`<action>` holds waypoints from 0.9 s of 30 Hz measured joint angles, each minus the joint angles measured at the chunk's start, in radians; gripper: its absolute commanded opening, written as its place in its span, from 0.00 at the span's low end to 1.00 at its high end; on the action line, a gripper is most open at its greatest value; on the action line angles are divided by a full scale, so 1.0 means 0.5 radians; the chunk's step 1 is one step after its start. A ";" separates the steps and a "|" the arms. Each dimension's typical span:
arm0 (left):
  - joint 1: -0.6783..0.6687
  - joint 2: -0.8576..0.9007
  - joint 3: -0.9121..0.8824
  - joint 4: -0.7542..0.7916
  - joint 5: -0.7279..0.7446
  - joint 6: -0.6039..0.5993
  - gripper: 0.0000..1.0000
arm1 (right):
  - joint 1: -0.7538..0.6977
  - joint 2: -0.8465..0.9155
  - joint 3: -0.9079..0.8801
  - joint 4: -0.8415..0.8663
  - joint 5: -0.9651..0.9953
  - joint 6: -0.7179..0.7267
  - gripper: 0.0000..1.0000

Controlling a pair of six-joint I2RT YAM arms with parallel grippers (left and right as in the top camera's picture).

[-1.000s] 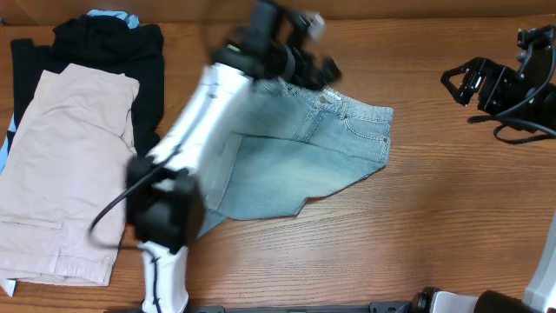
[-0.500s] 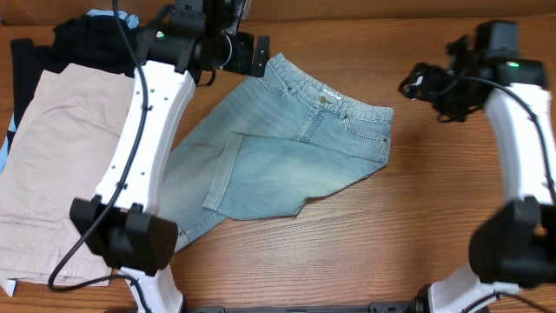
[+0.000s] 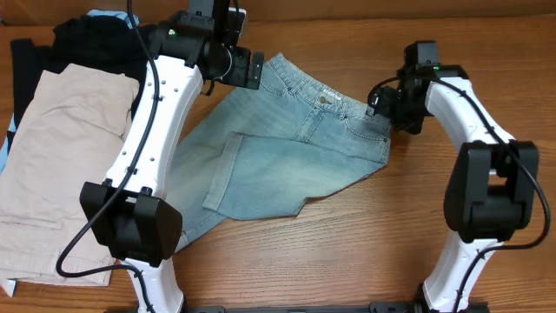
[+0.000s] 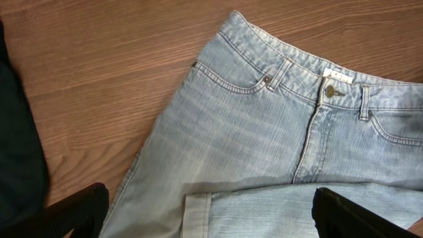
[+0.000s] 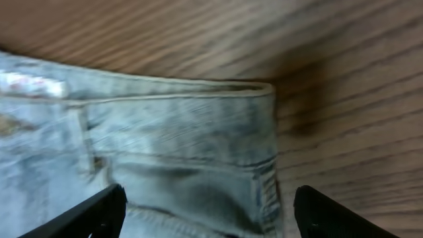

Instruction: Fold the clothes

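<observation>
The light blue denim shorts (image 3: 295, 152) lie near the counter's (image 3: 417, 235) far edge, with the left pincer poised released over one waistband (image 3: 326, 94) end and the right pincer down at the opposite end, closing to pinch.

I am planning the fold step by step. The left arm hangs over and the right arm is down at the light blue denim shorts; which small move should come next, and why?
Probably lower the right arm and pinch the right waistband end of the light blue denim shorts. The left fingers are open and the right fingers closing, both empty and near opposite ends of that waistband.
</observation>
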 measured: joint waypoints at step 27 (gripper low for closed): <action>-0.008 0.000 0.000 -0.016 -0.002 -0.098 1.00 | -0.002 0.020 -0.273 0.468 0.121 0.118 0.11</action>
